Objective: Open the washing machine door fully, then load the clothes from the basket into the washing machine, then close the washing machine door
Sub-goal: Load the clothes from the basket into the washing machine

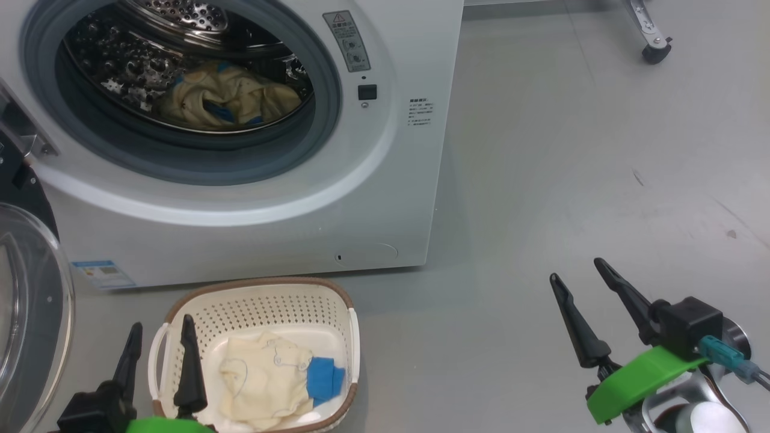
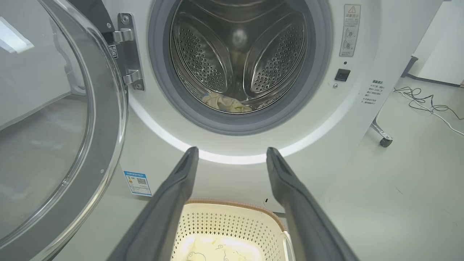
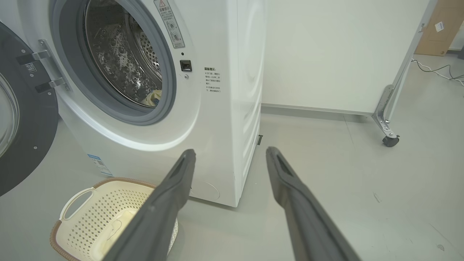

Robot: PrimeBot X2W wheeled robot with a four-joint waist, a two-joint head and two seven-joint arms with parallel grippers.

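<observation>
The washing machine [image 1: 385,198] has its door [image 1: 27,313] swung open at left and a cream garment [image 1: 228,99] in the drum [image 1: 138,60]. On the floor [image 1: 541,150] before it, the basket [image 1: 264,282] holds a blue-patched garment [image 1: 264,379]. The left claw [image 1: 162,322], fingers spread, is at the basket's left edge. The right claw [image 1: 575,269], also spread, is over the floor.

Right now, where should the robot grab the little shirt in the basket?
Probably the garment by its rumpled cream middle, from straight above: it lies low in the basket, whose walls block the sides. The open left gripper is nearest.

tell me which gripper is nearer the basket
Left. The left gripper is by the basket, at its left rim; the right gripper is well off to its right.
</observation>
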